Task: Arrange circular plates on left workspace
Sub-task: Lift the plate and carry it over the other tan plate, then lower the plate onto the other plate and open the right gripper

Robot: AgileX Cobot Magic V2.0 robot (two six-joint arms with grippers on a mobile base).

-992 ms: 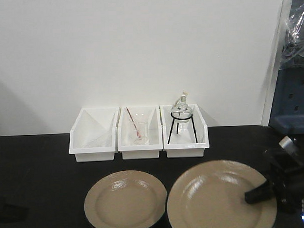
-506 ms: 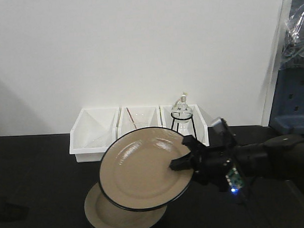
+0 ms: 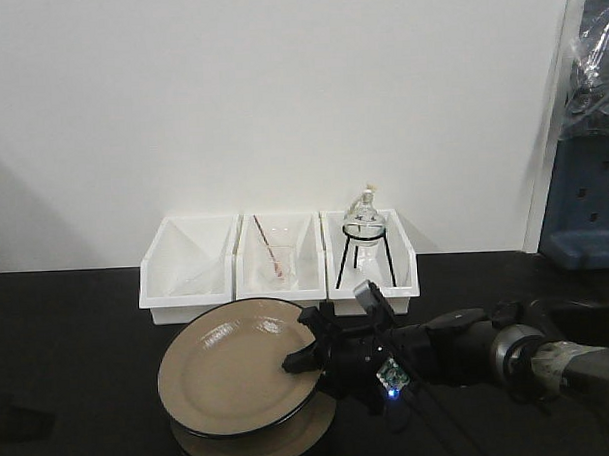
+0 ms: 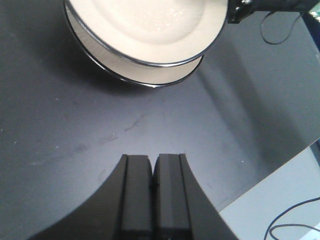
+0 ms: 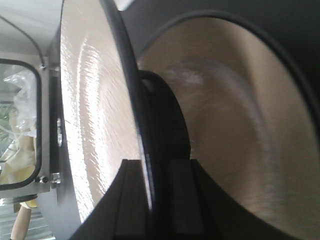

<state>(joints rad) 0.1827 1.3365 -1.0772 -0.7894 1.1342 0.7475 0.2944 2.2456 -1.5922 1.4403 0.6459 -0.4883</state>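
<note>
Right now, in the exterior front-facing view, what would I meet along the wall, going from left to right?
left white bin → middle white bin with a glass beaker → right white bin with a round flask → blue equipment

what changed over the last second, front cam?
The right gripper, clamped on the rim of the upper plate, carried it from the right side of the counter leftward, raised and tilted. It has now brought it down over the lower plate and not released it. The lower plate and white bins stayed put.
</note>
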